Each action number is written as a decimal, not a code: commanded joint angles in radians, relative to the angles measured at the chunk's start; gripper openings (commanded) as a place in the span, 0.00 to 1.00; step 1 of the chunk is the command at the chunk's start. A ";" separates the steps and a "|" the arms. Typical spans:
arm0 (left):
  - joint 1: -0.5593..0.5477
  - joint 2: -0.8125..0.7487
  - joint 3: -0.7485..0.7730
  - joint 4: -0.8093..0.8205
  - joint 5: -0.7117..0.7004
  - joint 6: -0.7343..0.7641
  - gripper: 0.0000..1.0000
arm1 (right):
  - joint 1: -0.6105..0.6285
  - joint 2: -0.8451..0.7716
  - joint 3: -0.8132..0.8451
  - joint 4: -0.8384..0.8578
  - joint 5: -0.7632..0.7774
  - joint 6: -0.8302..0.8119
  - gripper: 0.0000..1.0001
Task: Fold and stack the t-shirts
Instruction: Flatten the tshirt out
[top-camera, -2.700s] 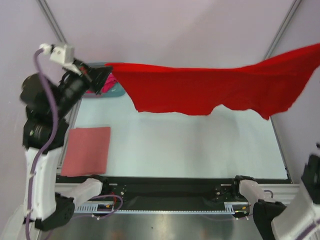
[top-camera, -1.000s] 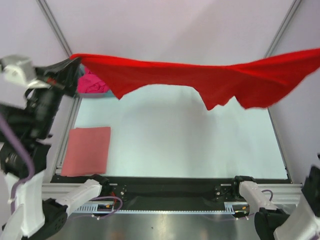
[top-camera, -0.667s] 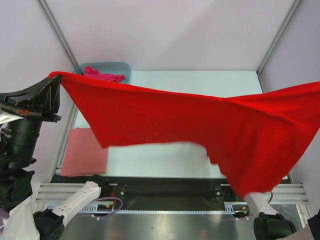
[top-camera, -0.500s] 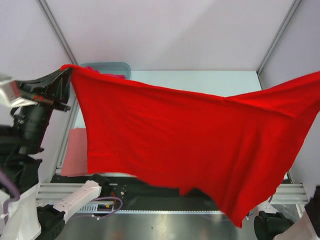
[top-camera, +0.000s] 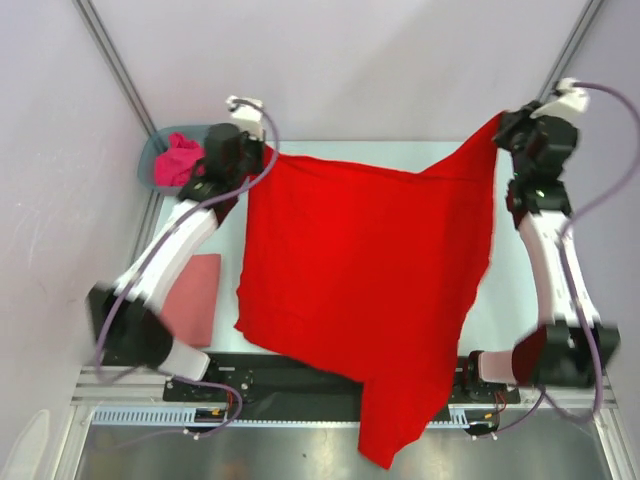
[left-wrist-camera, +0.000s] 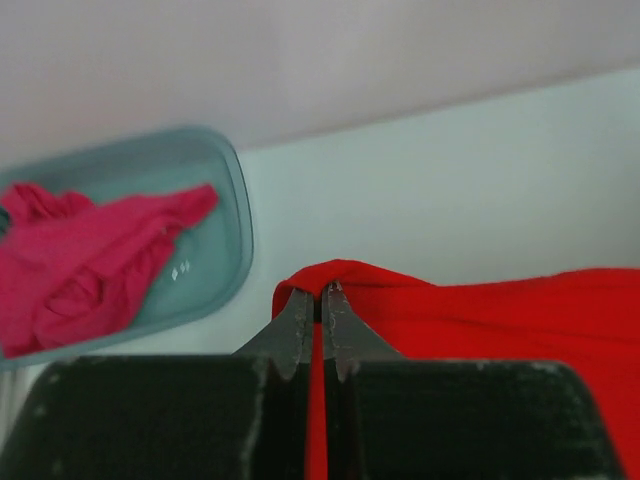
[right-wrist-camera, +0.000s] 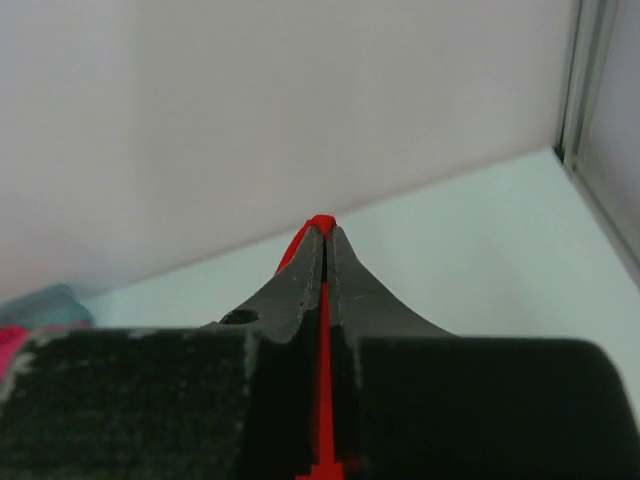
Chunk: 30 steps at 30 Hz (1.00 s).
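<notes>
1. The left gripper (top-camera: 258, 152) is clamped tight on one top corner of the red t-shirt (top-camera: 360, 290), at about 11 o'clock on the table (top-camera: 350, 150). In the left wrist view a fold of red cloth bulges over its closed tips (left-wrist-camera: 322, 295).
2. The right gripper (top-camera: 503, 125) is pinched shut on the opposite top corner, at about 1 o'clock. A thin red edge runs between its pressed fingers (right-wrist-camera: 322, 232).
3. The red t-shirt hangs spread between the two claws, and its lowest corner drapes past the table's near edge at 6 o'clock.
4. The magenta t-shirt (top-camera: 178, 160) lies crumpled in the blue-grey tub (top-camera: 148, 172) at 10 o'clock, just beyond the left gripper.
5. The salmon-pink t-shirt (top-camera: 192, 298) lies folded flat at 8 o'clock, beside the left arm.
</notes>
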<state>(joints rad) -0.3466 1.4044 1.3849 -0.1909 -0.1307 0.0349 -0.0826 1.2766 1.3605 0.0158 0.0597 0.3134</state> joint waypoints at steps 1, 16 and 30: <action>0.038 0.222 0.101 0.062 -0.001 -0.013 0.00 | -0.020 0.196 -0.002 0.220 -0.030 -0.023 0.00; 0.077 0.883 0.691 -0.180 0.000 -0.013 0.00 | -0.002 0.856 0.451 0.085 -0.139 -0.039 0.00; 0.149 0.740 0.580 -0.179 0.022 -0.073 0.01 | 0.060 0.730 0.405 0.038 -0.144 -0.045 0.00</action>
<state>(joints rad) -0.2142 2.2753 1.9549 -0.3809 -0.1200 -0.0109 -0.0338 2.1372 1.7626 0.0265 -0.0944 0.2680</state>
